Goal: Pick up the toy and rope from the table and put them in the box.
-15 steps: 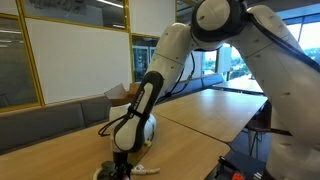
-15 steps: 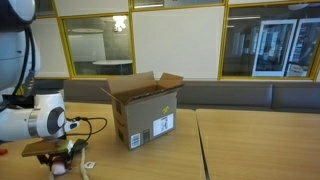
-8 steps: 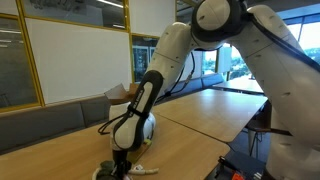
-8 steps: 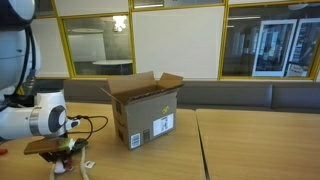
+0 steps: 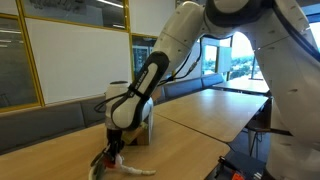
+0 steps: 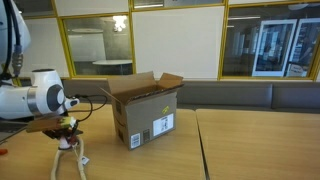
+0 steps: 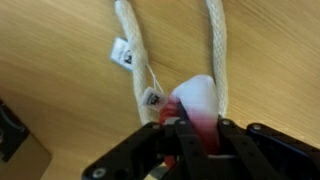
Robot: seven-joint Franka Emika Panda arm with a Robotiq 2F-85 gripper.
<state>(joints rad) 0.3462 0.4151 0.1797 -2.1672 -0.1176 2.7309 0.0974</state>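
Observation:
My gripper (image 7: 190, 128) is shut on the toy (image 7: 196, 103), whose red and pale part shows between the jaws in the wrist view. The cream rope (image 7: 129, 52) hangs from the toy in two strands, with small white tags on it. In both exterior views the gripper (image 5: 113, 145) (image 6: 65, 129) holds the toy above the table (image 5: 200, 118) (image 6: 250, 150). The rope (image 5: 128, 168) (image 6: 72, 160) dangles down to the tabletop. The open cardboard box (image 6: 145, 113) stands upright beside the gripper, and is partly hidden by the arm in an exterior view (image 5: 144, 131).
Glass walls with yellow frames and a long dark bench (image 6: 250, 95) run behind the table. A seam line (image 6: 197, 145) crosses the tabletop to one side of the box. A black cable (image 6: 92, 103) loops from the wrist toward the box.
The gripper has risen from the tabletop with the toy in it. The rope, which lay on the table, now hangs stretched below the gripper.

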